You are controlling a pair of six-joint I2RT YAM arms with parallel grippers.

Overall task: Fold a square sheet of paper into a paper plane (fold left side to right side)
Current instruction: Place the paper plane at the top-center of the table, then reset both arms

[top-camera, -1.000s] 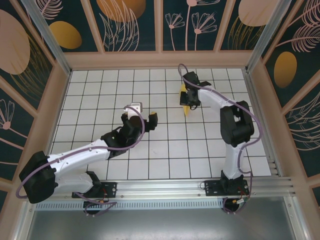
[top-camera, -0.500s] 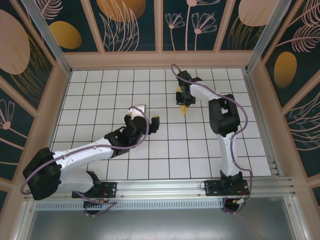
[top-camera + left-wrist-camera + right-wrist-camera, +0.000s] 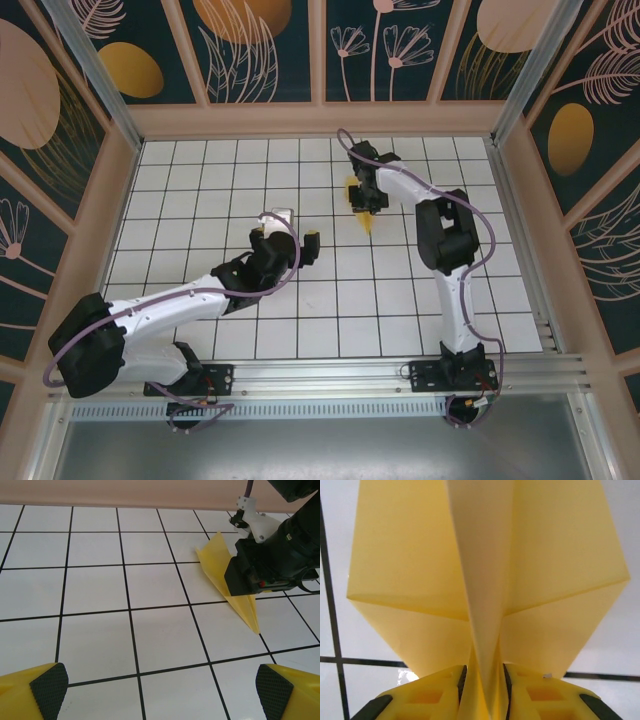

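In the top view, the paper plane (image 3: 366,218) is lying on the white tiled table (image 3: 200,180), toward 1 o'clock from the middle, with its nose pointing at about 6 o'clock. The right gripper (image 3: 364,198) is sitting over its wide tail end. The left gripper (image 3: 290,232) is hovering well apart from it, toward 8 o'clock, with its jaws spread wide and empty.

In the left wrist view, the two left fingertips (image 3: 47,685) are standing far apart at 7 and 5 o'clock, with bare tiles between them. The plane (image 3: 216,560) is lying toward 2 o'clock, partly under the dark body of the right gripper.

In the right wrist view, the plane (image 3: 485,570) is fanning out toward 12 o'clock. Its upright centre fold is running down between the yellow fingers (image 3: 435,695) of the right gripper (image 3: 484,685). The jaws are standing narrowly apart around that fold. Whether they are pinching it or have let go cannot be told.
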